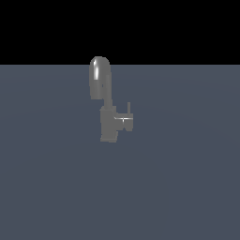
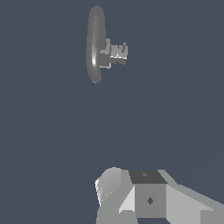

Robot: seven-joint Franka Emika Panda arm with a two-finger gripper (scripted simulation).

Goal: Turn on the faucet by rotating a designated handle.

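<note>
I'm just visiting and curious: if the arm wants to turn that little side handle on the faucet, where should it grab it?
Probably the thin upright lever at the end of the handle, not the thick arched spout. It sticks out from the faucet body toward the exterior view's right, so coming from that open side, with the jaws either side of the lever, looks best.

Faucet [image 1: 108, 117] apparently on grey floor [image 1: 187, 187]
</note>
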